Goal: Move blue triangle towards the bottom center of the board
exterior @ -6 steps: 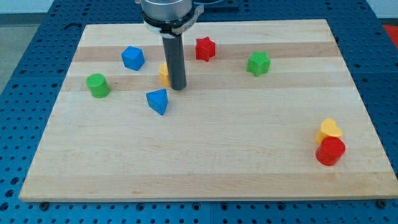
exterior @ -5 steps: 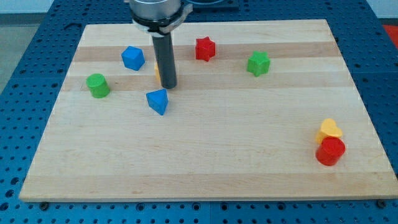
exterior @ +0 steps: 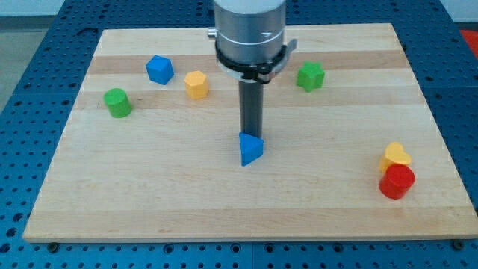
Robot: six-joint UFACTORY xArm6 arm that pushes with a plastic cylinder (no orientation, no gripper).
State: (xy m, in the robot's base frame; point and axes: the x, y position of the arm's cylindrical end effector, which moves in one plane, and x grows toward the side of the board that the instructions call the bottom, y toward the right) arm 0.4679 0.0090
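The blue triangle [exterior: 251, 149] lies near the middle of the board, a little below centre. My tip [exterior: 252, 134] stands right at the triangle's upper edge, touching it from the view's top. The rod rises straight up to the arm's grey head, which hides the red star block behind it.
A blue block [exterior: 159, 69], a yellow block [exterior: 196, 84] and a green cylinder [exterior: 116, 102] sit at the upper left. A green star [exterior: 310, 75] sits at the upper right. A yellow block [exterior: 395, 156] and a red cylinder [exterior: 396, 181] stand together at the lower right.
My tip has moved from beside the yellow block to the right and down. The blue triangle has slid right and down with it, towards the board's middle.
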